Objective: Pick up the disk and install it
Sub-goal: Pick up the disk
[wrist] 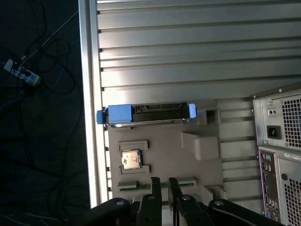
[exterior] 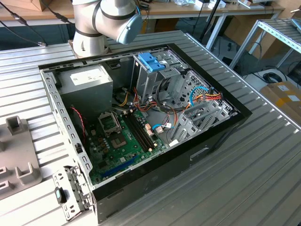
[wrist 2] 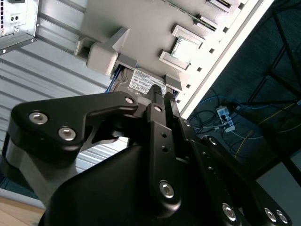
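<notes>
Blocking most of the disk (wrist 2: 146, 84) in the second wrist view, the end effector (wrist 2: 162, 98) leaves little but its white label showing. In the first wrist view the disk stands on edge in a grey fixture (wrist: 164, 146) near the table (wrist: 188, 56) edge. The end effector's fingers (wrist: 155, 188) are narrowly parted, empty and clear of the disk.

One disk (wrist: 146, 114), one gripper (wrist: 164, 181), one computer case (exterior: 211, 139), one fixture plate (wrist: 164, 148), one chip (wrist: 131, 159).

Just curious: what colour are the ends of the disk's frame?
The disk has blue ends, clearest in the first wrist view.
</notes>
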Controlling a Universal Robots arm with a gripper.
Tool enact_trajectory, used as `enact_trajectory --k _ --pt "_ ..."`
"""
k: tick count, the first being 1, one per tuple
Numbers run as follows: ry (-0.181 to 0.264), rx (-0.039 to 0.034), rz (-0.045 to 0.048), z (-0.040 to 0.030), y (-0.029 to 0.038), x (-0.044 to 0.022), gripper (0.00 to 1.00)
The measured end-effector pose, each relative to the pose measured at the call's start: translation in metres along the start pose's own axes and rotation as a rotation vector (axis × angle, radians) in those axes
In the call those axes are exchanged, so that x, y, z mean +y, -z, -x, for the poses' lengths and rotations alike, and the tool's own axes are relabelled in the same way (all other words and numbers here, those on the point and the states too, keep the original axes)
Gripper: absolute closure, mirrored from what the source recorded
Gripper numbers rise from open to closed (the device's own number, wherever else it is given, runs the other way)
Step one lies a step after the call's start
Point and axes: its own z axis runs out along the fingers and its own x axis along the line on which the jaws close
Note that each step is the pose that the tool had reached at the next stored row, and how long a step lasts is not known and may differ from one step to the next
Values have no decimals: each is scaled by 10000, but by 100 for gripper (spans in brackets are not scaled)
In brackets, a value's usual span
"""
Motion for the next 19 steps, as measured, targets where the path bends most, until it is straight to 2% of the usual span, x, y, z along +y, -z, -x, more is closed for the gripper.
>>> enact_trajectory --k 4,5,6,11,16,19 --pt "0 0 0 0 0 0 58" --pt "0 0 0 -1 0 0 58" --pt "0 1 0 -1 0 0 52" --pt "65 3 2 -2 0 0 52" --pt "735 33 18 -2 0 0 52" --pt "976 43 24 -2 0 0 52"
